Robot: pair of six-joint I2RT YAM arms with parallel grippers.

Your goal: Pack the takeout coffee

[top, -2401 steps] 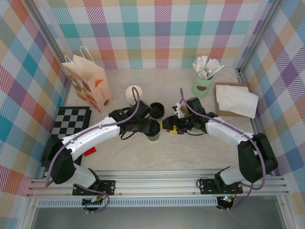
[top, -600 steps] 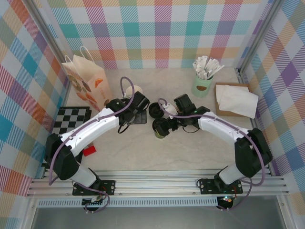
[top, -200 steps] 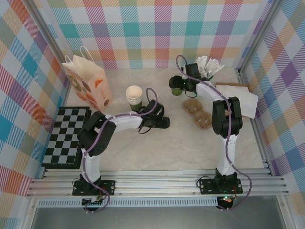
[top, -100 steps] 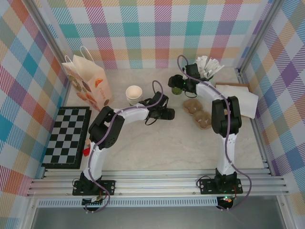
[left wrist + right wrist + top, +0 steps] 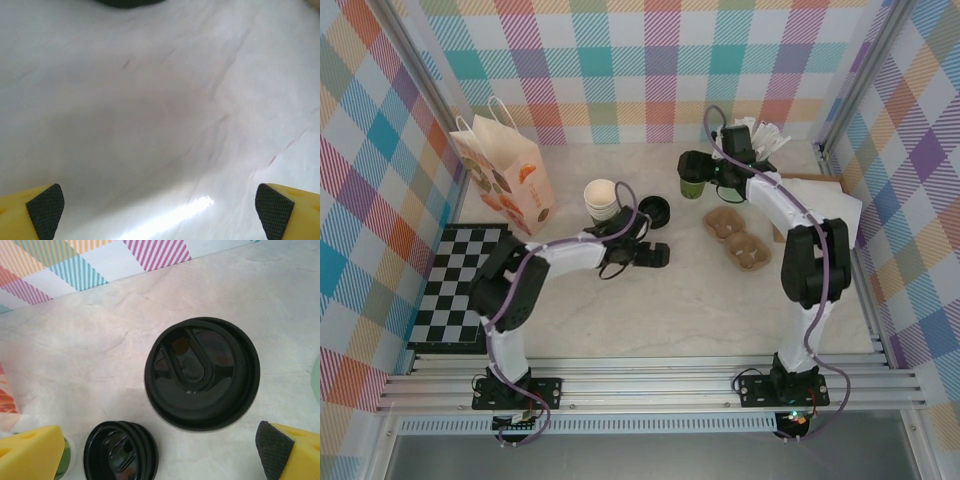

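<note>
The takeout coffee (image 5: pixel 692 184), an olive-green cup with a black lid (image 5: pixel 202 372), stands upright on the table at the back, right of centre. My right gripper (image 5: pixel 713 170) hovers just right of and above it. In the right wrist view that gripper (image 5: pixel 160 452) is open, its yellow fingertips (image 5: pixel 287 452) far apart at the bottom corners and touching nothing. My left gripper (image 5: pixel 655 254) lies low over the middle of the table. It is open (image 5: pixel 160 210) over bare marble.
A stack of black lids (image 5: pixel 653 211) (image 5: pixel 120 452) sits beside a stack of lidless cups (image 5: pixel 601 200). A cardboard cup carrier (image 5: pixel 735 236) lies just in front of the coffee. A paper bag (image 5: pixel 505 175) stands back left, sachets (image 5: pixel 772 138) and napkins (image 5: pixel 820 208) back right.
My right arm has drawn back to the right off the cup, which stays standing in place. My left gripper has slid toward me and left, uncovering the stack of lids.
</note>
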